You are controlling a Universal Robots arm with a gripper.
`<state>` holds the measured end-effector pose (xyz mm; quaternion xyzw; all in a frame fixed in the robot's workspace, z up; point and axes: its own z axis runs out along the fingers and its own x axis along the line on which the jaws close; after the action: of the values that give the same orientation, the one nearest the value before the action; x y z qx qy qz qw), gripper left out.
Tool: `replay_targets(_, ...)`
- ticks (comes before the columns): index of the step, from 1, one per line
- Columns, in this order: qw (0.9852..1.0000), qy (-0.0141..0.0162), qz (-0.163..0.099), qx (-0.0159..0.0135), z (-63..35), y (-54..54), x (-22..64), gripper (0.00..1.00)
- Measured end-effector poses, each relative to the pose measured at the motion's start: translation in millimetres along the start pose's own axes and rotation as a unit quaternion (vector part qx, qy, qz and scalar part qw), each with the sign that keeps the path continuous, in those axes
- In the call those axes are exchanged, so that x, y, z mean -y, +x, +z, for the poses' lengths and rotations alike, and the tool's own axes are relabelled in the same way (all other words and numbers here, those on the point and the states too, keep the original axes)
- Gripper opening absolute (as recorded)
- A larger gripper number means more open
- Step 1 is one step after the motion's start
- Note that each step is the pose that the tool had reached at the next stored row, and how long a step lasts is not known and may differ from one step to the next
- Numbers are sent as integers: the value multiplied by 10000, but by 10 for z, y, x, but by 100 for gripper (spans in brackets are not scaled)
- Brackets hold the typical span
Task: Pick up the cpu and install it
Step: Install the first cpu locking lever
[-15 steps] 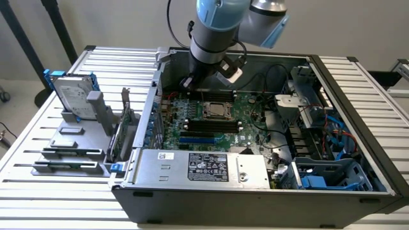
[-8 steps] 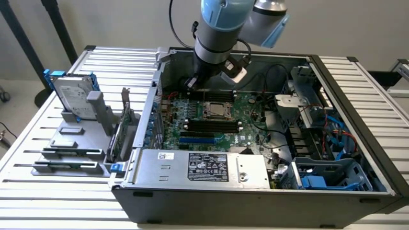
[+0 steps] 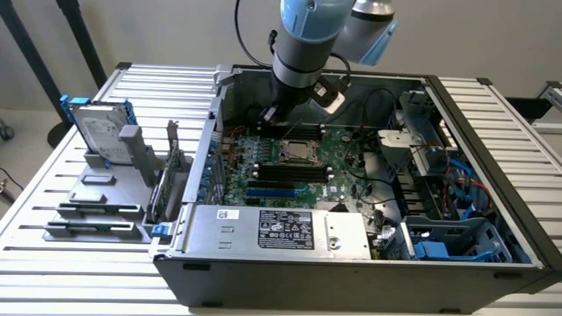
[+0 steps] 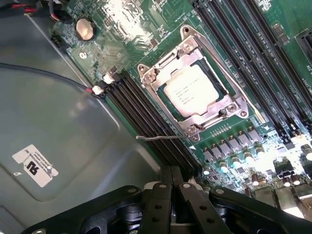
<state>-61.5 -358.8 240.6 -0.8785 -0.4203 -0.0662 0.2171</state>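
Dull silver metal cpu (image 4: 191, 90), shiny metal socket frame (image 4: 217, 117), glossy green motherboard (image 4: 124, 34).

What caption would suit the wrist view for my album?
The cpu lies in its metal socket frame on the green motherboard.

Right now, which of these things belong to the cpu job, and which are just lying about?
Job: cpu, sitting in its socket; end effector, shut, nearby.
Lying about: hard drive; memory sticks; power supply.
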Motion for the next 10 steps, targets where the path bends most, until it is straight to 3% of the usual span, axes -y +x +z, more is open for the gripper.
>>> replay_targets(4,10000,-59,1,-6,36,-6,-9,11)
replay_targets(7,9999,-144,0,39,55,-12,-15,11)
replay_targets(10,9998,-208,-7,45,82,-18,-19,11)
